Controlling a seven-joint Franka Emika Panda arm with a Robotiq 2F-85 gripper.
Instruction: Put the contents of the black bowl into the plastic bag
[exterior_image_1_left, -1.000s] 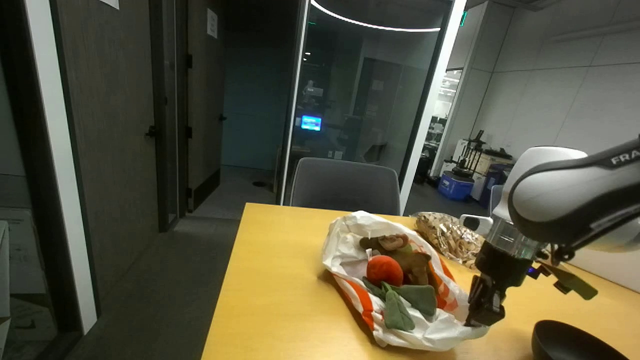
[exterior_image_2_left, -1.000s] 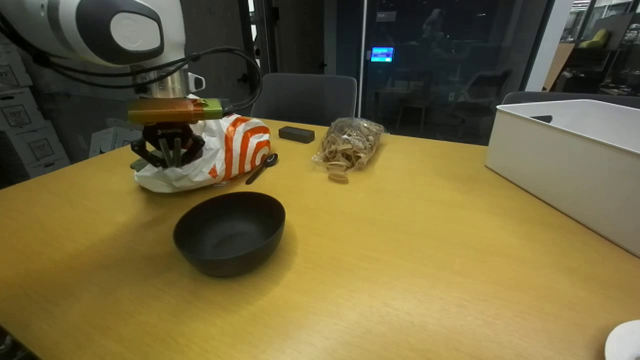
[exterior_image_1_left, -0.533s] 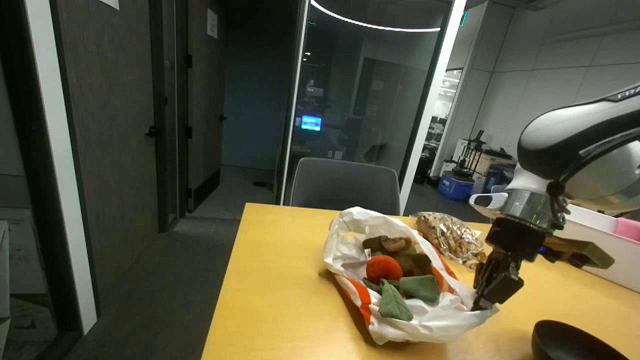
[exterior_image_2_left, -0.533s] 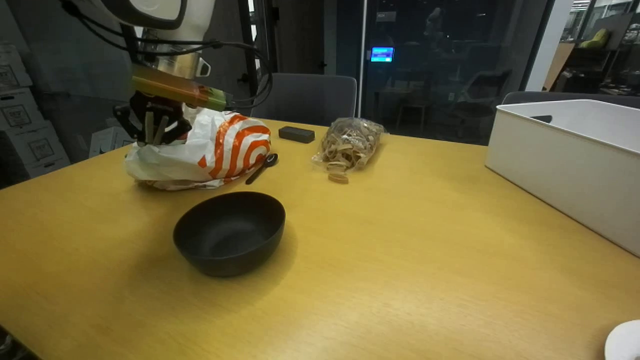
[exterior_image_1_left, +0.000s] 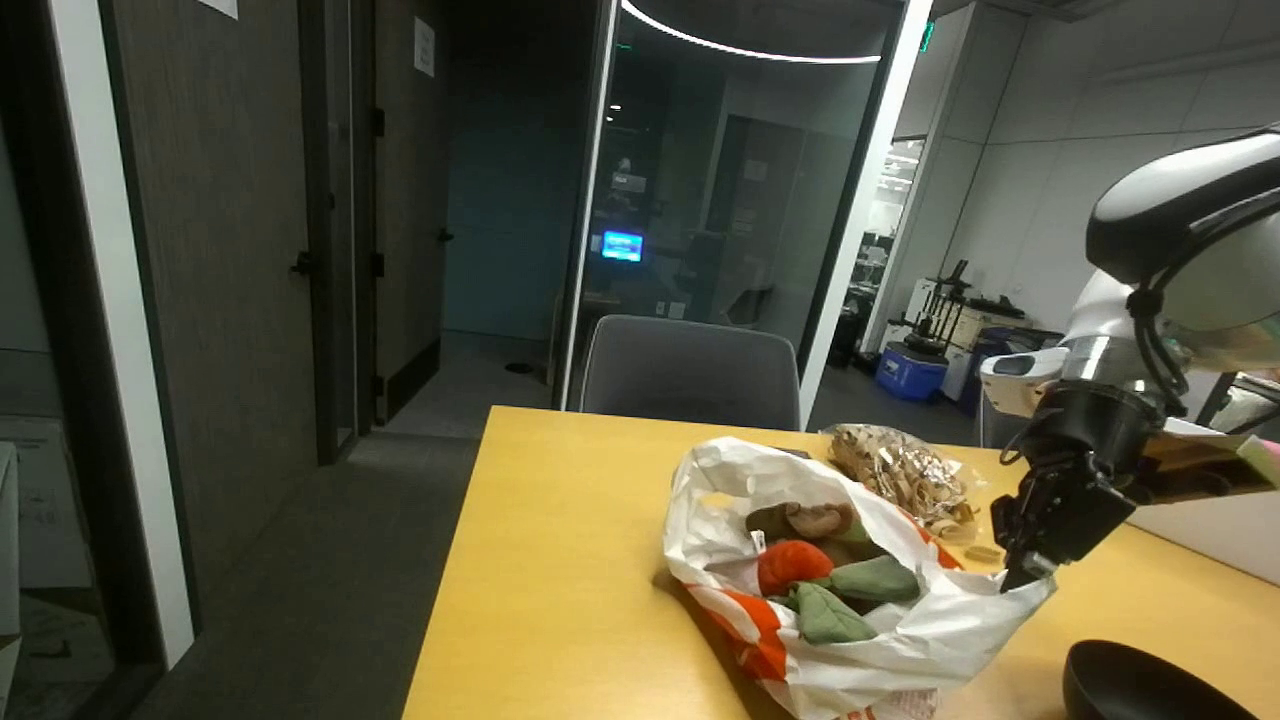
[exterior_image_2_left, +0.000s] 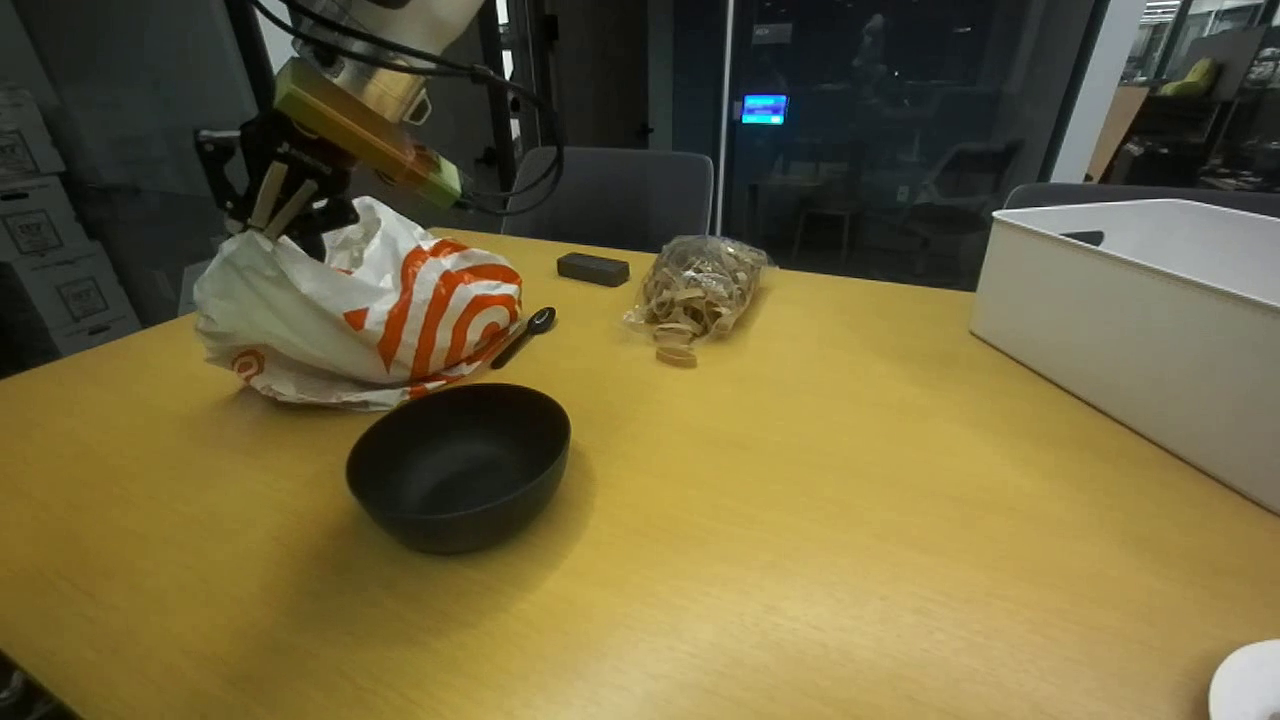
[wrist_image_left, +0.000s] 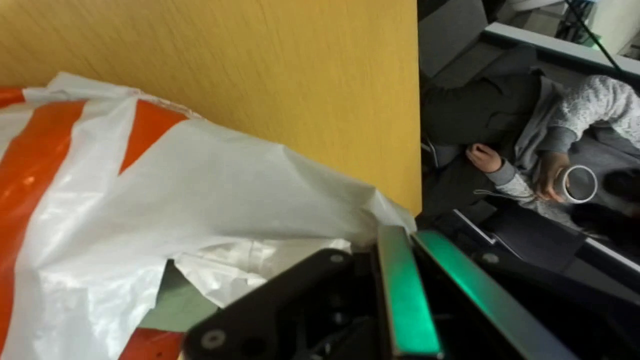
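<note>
Above the table (exterior_image_2_left: 850, 480), the arm (exterior_image_1_left: 1150, 225) has gone up & tilted in the last sec., and that drives the rest.

Bag (exterior_image_2_left: 330, 330) came w/ it: the gripped side's hauled up into a peak, and the whole thing has slid nearer the bowl (exterior_image_2_left: 460, 532). Mouth's wide open in an exterior view.

Bowl hasn't budged: upright, nothing showing inside. Bag sits just beside it now; can't tell from these angles if they touch.

Gripper (wrist_image_left: 409, 231): pinched tight on the bag's rim, film caught btwn the tips in the wrist view.

In the bag: brown toy (exterior_image_1_left: 818, 520), green leaves (exterior_image_1_left: 830, 612), ball (exterior_image_1_left: 792, 563), i.e. what I take to be the bowl's contents. They've shifted along w/ it, ball now partly covered by leaves.

Spoon (exterior_image_2_left: 526, 335) unmoved, lying near the bag.

Means: transfer's prob. done, w/ the toys in & bowl bare, so I read this as tidying, i.e. raising the rim to settle stuff deeper. Next move calls for a slow, mostly vertical lift, b/c thin film could slip or tear & a sideways drag could shove the bowl. Toys look soft, so they should settle OK, tho a hard tilt might roll the ball back out the mouth.
</note>
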